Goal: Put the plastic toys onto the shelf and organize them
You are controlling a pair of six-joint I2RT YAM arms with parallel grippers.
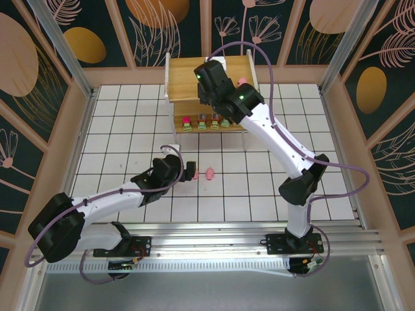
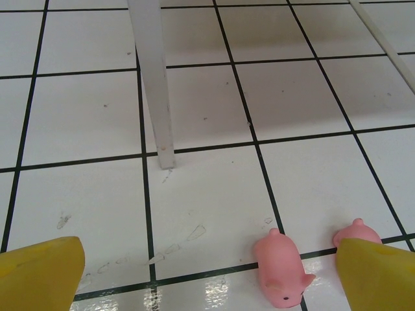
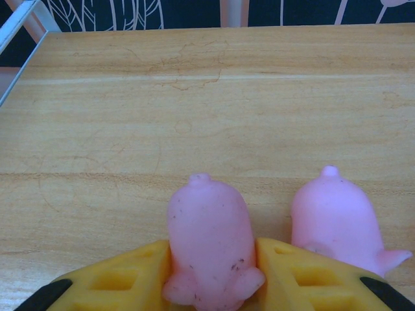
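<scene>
On the top board of the shelf, my right gripper is shut on a pink pig, yellow fingers pressed on both its sides. A second pig stands just right of it on the wood. Three or more green-based blocky toys line the lower tier. My left gripper hangs open low over the tiled floor. One pig lies between its fingers, close to the right finger. Another pig peeks out from behind that finger.
A white shelf leg stands on the tiles ahead of the left gripper. Patterned walls enclose the tiled table. The right arm stretches over the table's right half towards the shelf.
</scene>
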